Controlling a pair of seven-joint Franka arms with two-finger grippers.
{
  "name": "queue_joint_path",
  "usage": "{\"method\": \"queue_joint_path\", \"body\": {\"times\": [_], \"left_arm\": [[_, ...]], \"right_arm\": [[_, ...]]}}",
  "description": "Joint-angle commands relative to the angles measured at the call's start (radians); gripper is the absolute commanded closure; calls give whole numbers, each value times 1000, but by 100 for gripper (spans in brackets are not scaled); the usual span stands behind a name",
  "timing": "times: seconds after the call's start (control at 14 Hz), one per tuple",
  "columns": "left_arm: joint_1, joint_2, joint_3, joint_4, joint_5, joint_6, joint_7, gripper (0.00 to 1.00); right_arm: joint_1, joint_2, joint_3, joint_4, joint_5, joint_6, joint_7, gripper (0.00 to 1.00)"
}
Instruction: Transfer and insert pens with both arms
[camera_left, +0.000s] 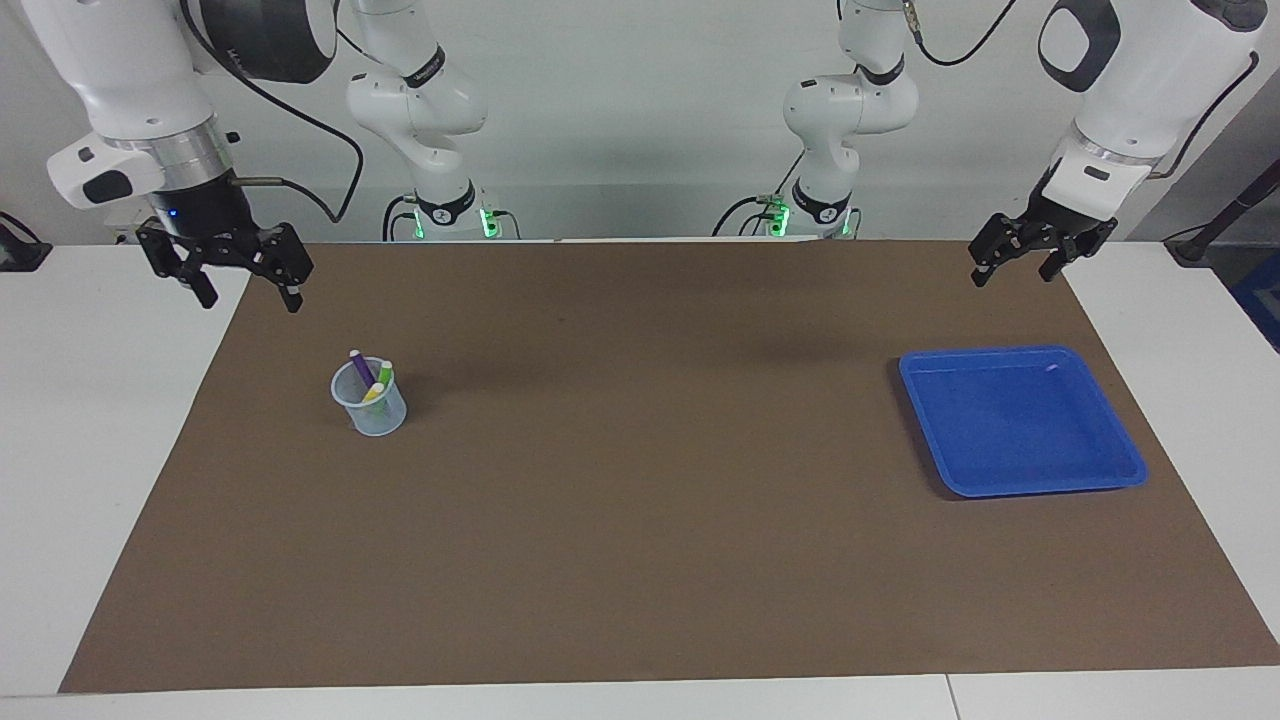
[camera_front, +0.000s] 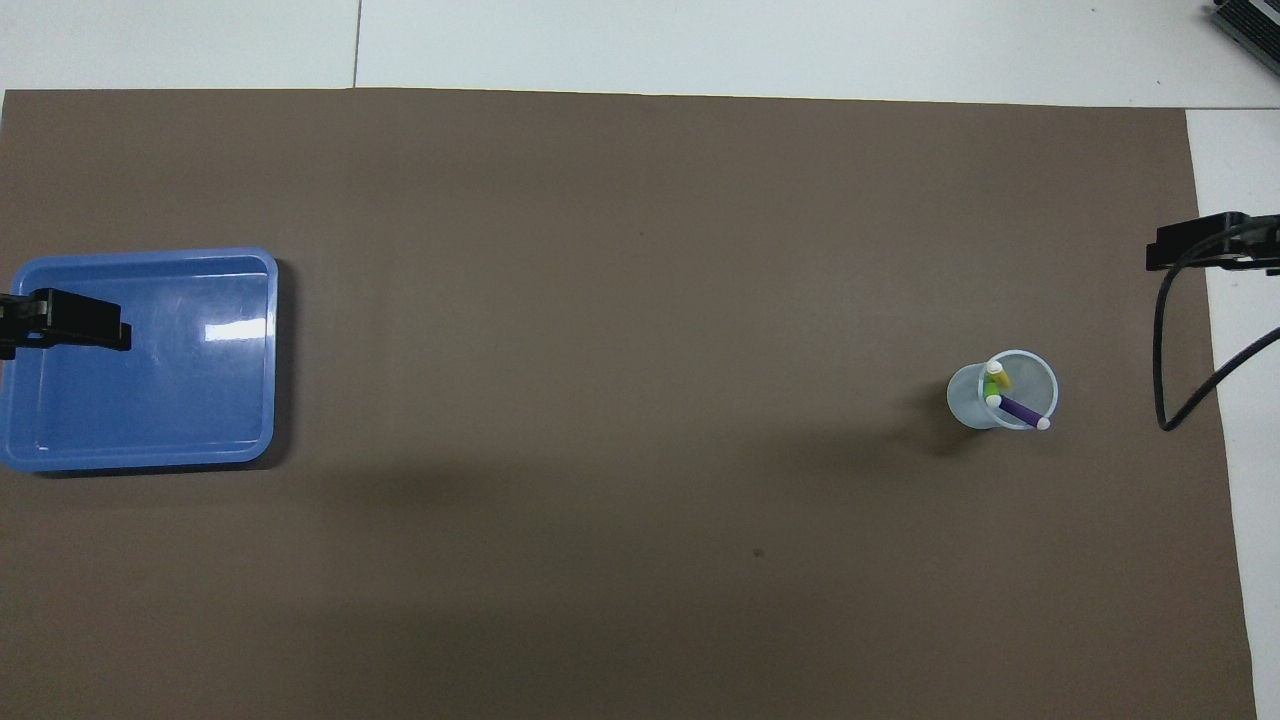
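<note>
Inspector A: Count, working across the facing view from its left edge. Grippers?

Inspector B: Two. The right gripper (camera_left: 245, 290) hangs empty at about ten o'clock from the cup, over the mat's edge at the right arm's end of the table, fingers spread wide. The left gripper (camera_left: 1018, 270) hangs over the tray at the left arm's end, also spread wide and empty.

Inspector A: Containers?

Inspector B: Two. One clear plastic cup (camera_left: 372, 410) stands upright on the brown mat (camera_left: 640, 520) toward the right arm's end. One blue tray (camera_left: 1020, 420) lies flat toward the left arm's end, well apart from the cup, nothing in it.

Inspector A: Pens?

Inspector B: Three, all inside the cup. The purple pen (camera_left: 361, 367) leans toward eleven o'clock in the facing view, its pale tip above the rim. The green pen (camera_left: 385, 375) stands nearly upright beside it. The yellow pen (camera_left: 373, 392) sits lowest, mostly within the cup wall.

Inspector A: Confirmed from overhead?

Inspector B: Yes. The cup (camera_front: 1003, 392) shows three pale pen ends. The purple pen (camera_front: 1020, 410) points to four o'clock and reaches the rim; the green pen (camera_front: 991, 388) and the yellow pen (camera_front: 1000, 376) lie close together. Neither gripper touches the cup or the tray.

Inspector A: Other arms?

Inspector B: None. The green-lit bases of the same two arms (camera_left: 420, 100) stand at the table's robot end.
</note>
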Motion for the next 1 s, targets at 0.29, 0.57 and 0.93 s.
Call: {"method": "queue_joint_path", "body": {"times": [0.29,0.57,0.93], "left_arm": [[3,15,1,34,8,-32,9,0],[3,15,3,34,8,-32,9,0],[3,15,6,34,8,-29,9,0]], "right_arm": [[29,19,-41,32,24,-23,-23,0],[27,19,-38,35,24,-30,-23,0],[27,19,-38,81,41,-141,-29,0]]}}
